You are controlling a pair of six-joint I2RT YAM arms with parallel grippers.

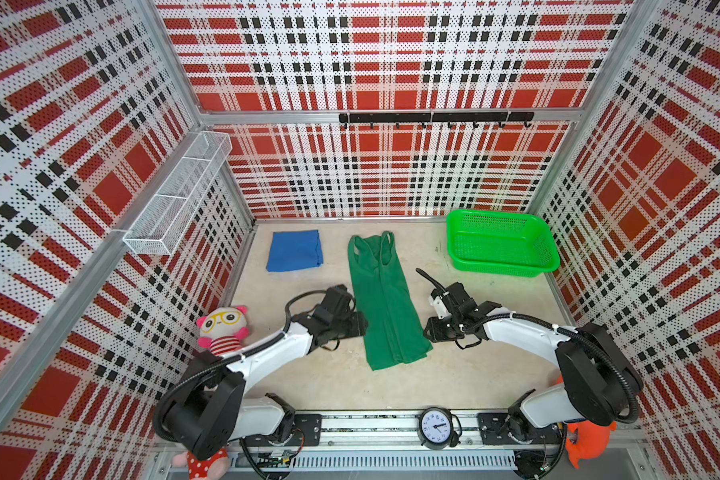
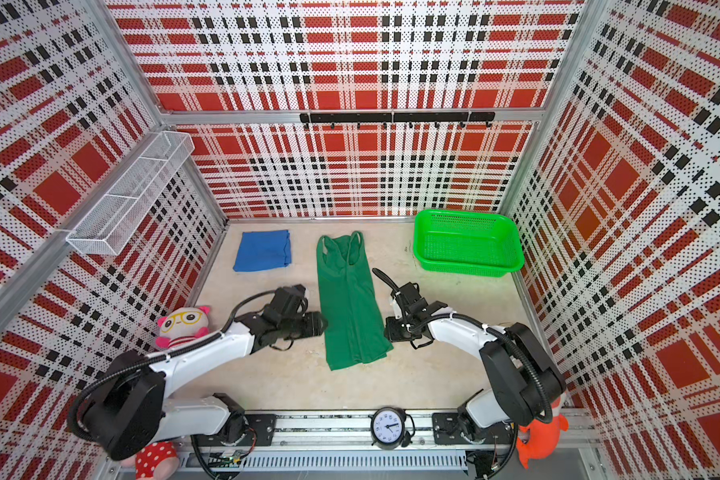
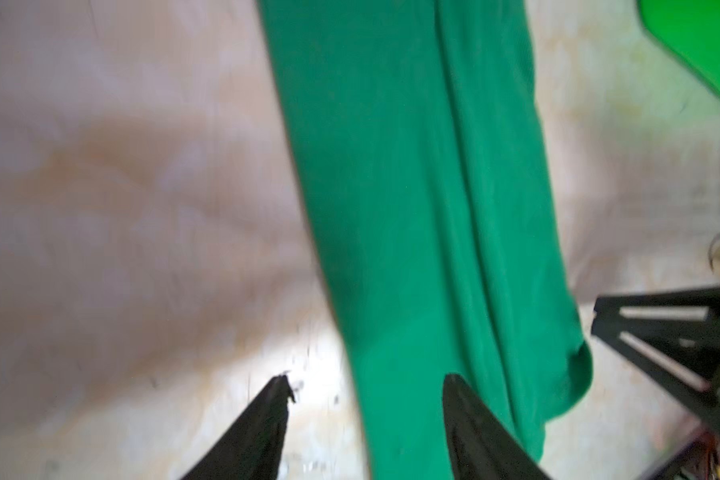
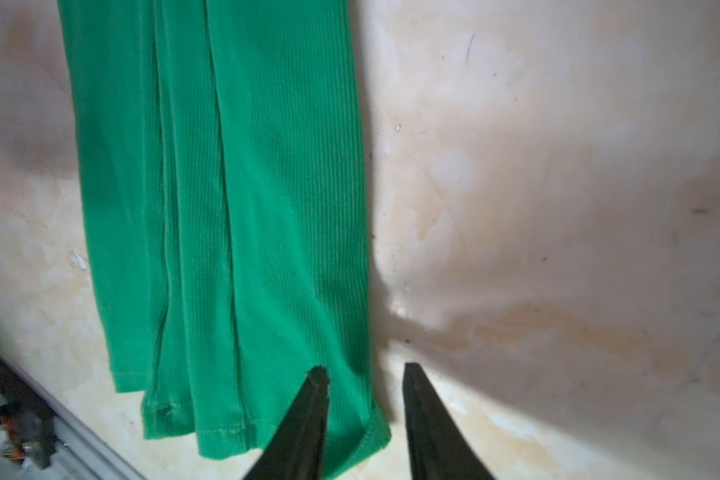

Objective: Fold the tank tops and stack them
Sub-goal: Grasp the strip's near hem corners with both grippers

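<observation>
The dark green tank top (image 1: 385, 299) (image 2: 352, 303) lies flat mid-table as a long narrow strip, straps toward the back wall. The royal blue tank top (image 1: 295, 250) (image 2: 263, 250) rests as a folded square at the back left. My left gripper (image 1: 363, 326) (image 3: 366, 382) is open low at the green strip's left edge, one finger (image 3: 470, 419) over cloth and one over bare table. My right gripper (image 1: 428, 332) (image 4: 364, 372) is open at the strip's right edge near the hem corner, with that edge between its fingers. Neither holds anything.
A bright green mesh basket (image 1: 501, 245) stands at the back right. A pink plush toy (image 1: 223, 328) sits by the left arm. A small clock (image 1: 435, 427) stands on the front rail, with an orange toy (image 1: 587, 440) at the front right. A wire shelf (image 1: 175, 199) hangs on the left wall.
</observation>
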